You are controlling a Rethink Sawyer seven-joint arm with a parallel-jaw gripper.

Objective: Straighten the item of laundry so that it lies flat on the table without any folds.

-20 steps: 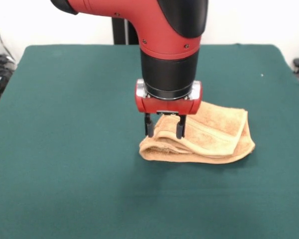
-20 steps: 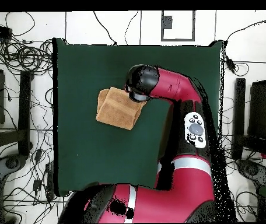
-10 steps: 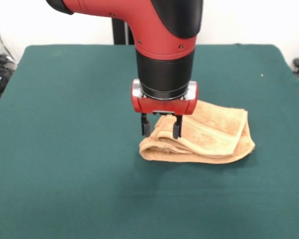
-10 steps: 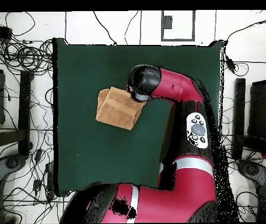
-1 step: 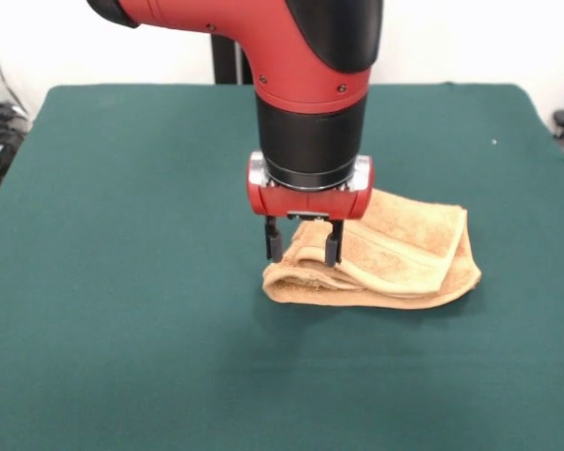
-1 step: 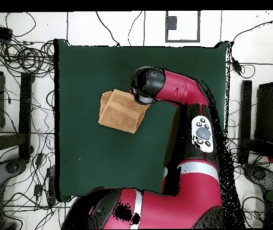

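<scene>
The orange-tan towel (image 5: 395, 256) lies folded over itself in a thick bundle right of the middle of the dark green table (image 5: 132, 282). Its left end shows stacked folds with a raised border band. My gripper (image 5: 302, 245) hangs straight down over that left end, open, its two black fingers straddling the top fold's ridge. From above, the towel (image 6: 120, 111) is a small folded rectangle, and the arm's head covers its right corner and hides the gripper.
Green cloth stretches wide to the left and front of the towel. Cables and equipment (image 6: 19, 72) lie on the floor around the table in the overhead view. The arm's red body (image 6: 187, 108) reaches over the table's right part there.
The gripper has shifted slightly left in the front view and stays at the towel's left end. The towel has not moved.
</scene>
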